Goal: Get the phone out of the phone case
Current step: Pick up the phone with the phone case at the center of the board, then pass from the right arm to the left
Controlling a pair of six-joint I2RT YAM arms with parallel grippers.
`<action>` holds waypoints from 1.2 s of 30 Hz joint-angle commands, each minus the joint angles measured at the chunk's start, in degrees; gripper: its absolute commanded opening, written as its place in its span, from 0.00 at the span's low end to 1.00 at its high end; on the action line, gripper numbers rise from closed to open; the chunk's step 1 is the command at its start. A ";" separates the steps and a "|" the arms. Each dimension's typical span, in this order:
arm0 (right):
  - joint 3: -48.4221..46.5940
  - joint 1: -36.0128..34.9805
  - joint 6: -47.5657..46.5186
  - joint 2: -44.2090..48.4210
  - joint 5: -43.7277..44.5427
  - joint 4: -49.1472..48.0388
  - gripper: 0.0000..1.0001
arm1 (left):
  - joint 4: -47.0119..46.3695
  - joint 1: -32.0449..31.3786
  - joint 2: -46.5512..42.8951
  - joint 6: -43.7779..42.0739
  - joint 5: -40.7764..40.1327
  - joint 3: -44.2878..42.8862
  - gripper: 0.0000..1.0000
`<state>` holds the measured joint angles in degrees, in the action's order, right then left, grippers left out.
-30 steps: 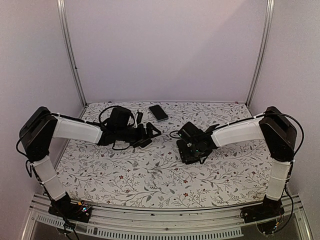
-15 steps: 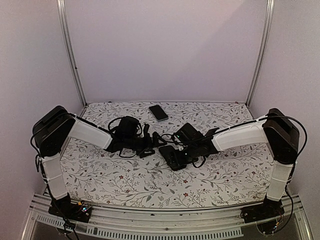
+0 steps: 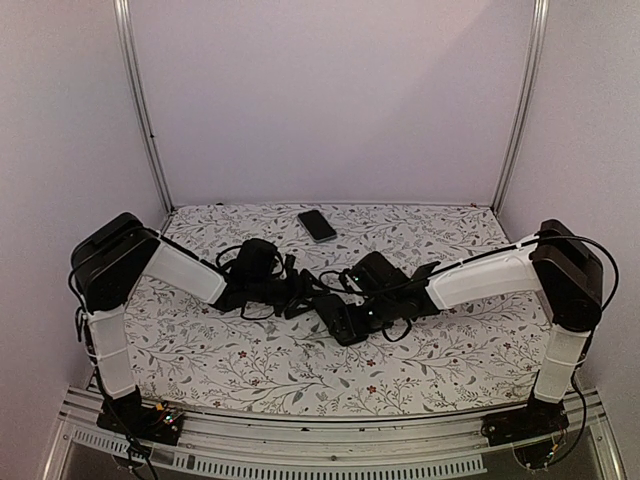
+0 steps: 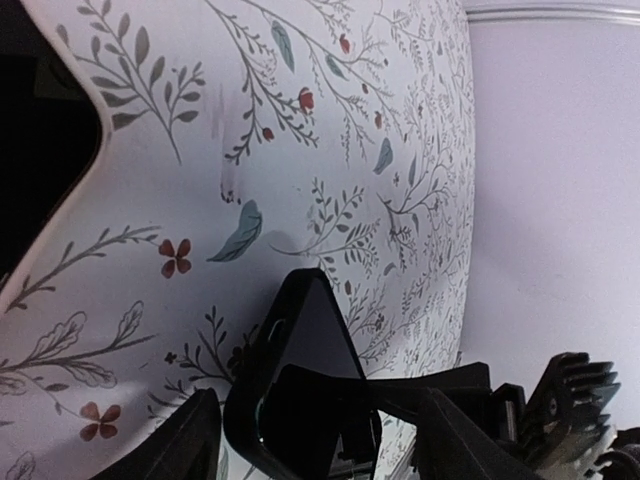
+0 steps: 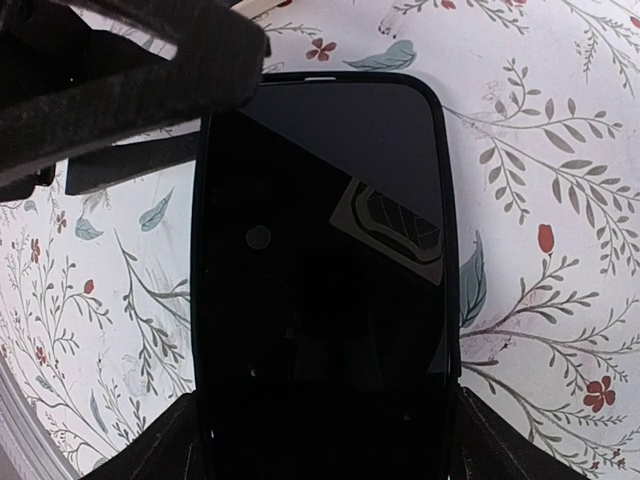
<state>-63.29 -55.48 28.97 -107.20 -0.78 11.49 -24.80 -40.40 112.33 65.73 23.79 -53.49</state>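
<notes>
Clamping phone [image 5: 325, 270], right gripper [image 5: 325, 440] (case [image 4: 272, 345] on)

Two arms: left arm [image 3: 183, 271], right arm [image 3: 482, 277]. One phone case [image 3: 345, 318]. One loose phone [image 3: 317, 225], apparently.

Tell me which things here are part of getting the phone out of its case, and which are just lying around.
For the job:
- cased phone, held in the right gripper
- left gripper, at the case's corner

Lying about:
- dark phone-like slab near the back wall
- floral table cover
</notes>
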 commanded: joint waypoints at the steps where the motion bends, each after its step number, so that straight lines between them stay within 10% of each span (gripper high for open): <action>1: 0.90 -0.25 0.94 3.85 0.51 -5.86 0.63 | -3.77 -0.55 1.30 2.64 1.51 1.46 0.63; 20: 0.84 -0.78 1.57 2.18 2.38 -8.35 0.63 | -11.63 -1.17 2.58 6.60 5.12 3.93 0.00; 36: 4.00 -0.21 2.63 4.87 -1.99 -12.80 0.97 | -20.59 0.49 -2.63 2.39 6.96 7.87 0.00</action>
<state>-60.36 -55.88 31.99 -105.86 -0.23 3.44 -38.09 -40.56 113.23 70.02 28.58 -47.48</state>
